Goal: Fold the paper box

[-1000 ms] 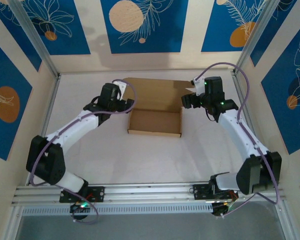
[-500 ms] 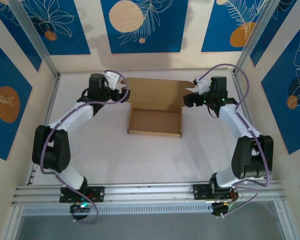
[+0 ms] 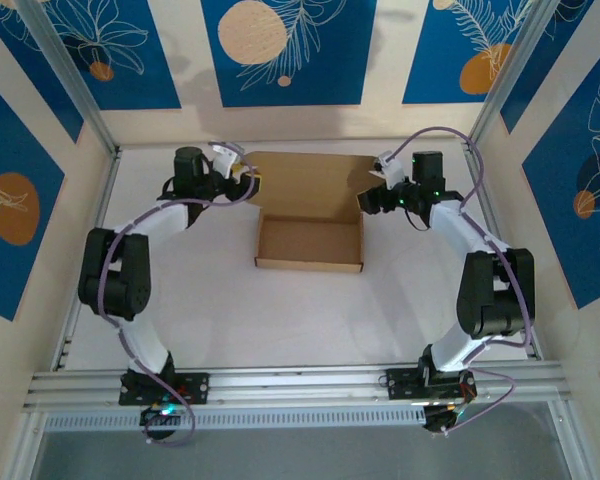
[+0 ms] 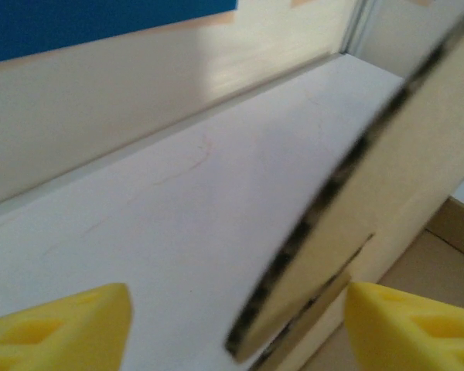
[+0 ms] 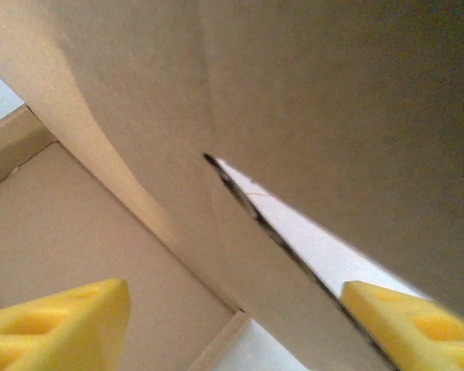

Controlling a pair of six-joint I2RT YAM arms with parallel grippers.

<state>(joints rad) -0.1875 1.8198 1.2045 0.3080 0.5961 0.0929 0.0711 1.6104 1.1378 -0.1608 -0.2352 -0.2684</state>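
- The paper box point(image 3: 310, 245) sat near the middle of the white worktop point(image 3: 280, 330), between the two arms and a little toward the far wall.
- Done, as far as I could judge: the base was already a shallow rectangular tray with its walls standing on all four sides (the near wall looked crisp and square).
- Left to do: the lid panel point(image 3: 310, 180) was not yet closed. It reached back from the tray's far wall toward the backdrop, and the tray's inside was open to the overhead camera.
- The left pincer point(image 3: 244, 185) was at the lid's left corner. In its wrist view the yellow fingers point(image 4: 62, 325) stood well apart with the lid's raw edge between them, touching neither (so nothing was gripped).
- The right pincer point(image 3: 364, 200) was at the lid's right corner, likewise parted. Its wrist view showed cardboard passing between the yellow pads point(image 5: 54, 317), with a slit beside what seemed a side flap.
- I judged the task well past halfway. What remained was taking hold of both corners, swinging the lid forward over the tray and tucking its flaps in (whether any tab was already tucked could not be told).
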